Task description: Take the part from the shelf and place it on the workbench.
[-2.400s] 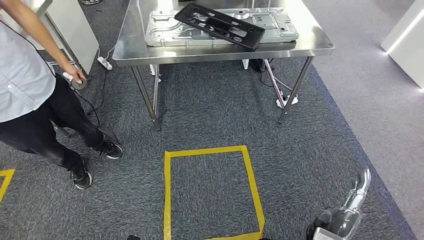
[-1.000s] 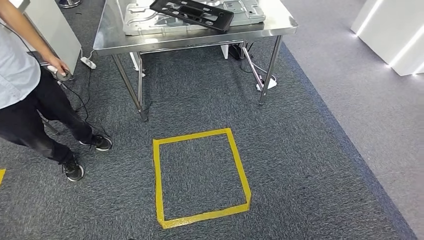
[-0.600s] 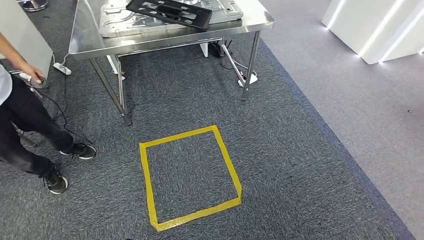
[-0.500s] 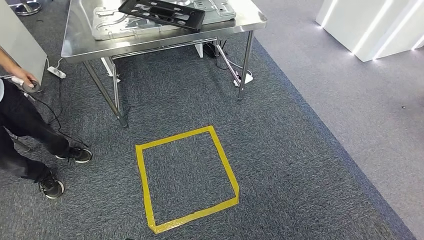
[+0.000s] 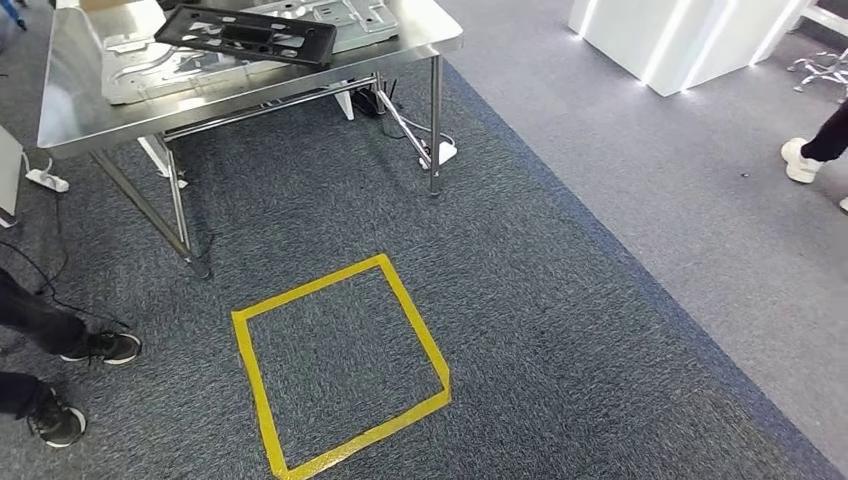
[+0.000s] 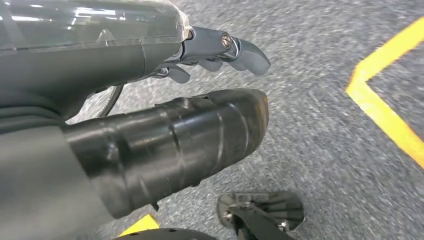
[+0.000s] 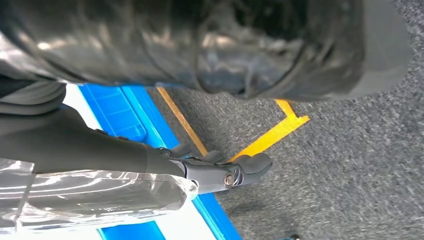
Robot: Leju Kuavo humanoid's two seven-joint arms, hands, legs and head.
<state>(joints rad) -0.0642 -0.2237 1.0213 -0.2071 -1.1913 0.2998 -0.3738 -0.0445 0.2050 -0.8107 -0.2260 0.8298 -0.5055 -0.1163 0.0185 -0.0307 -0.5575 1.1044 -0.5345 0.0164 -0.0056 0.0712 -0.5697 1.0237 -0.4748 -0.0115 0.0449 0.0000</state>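
I am seeing the black part (image 5: 245, 33) lying on the far-left bench (image 5: 60, 120), atop a grey metal panel (image 5: 130, 70); it looks stiff, light and openwork, best taken by a long edge rail. My left hand (image 6: 220, 50) and right hand (image 7: 220, 172) are hanging near the carpet holding nothing, fingers seemingly open and nearly straight, though the blur is making me unsure.

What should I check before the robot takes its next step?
1. Left hand free: ok, holds nothing.
2. Right hand free: ok, holds nothing.
3. Black part on the workbench: ok, it lies across the silver panel.
4. Floor ahead: ok around the yellow tape square.
5. People apart from the robot: not ok, a person's shoes are close on the left, and there is another shoe far right.
6. Where the shelf is: cannot tell.
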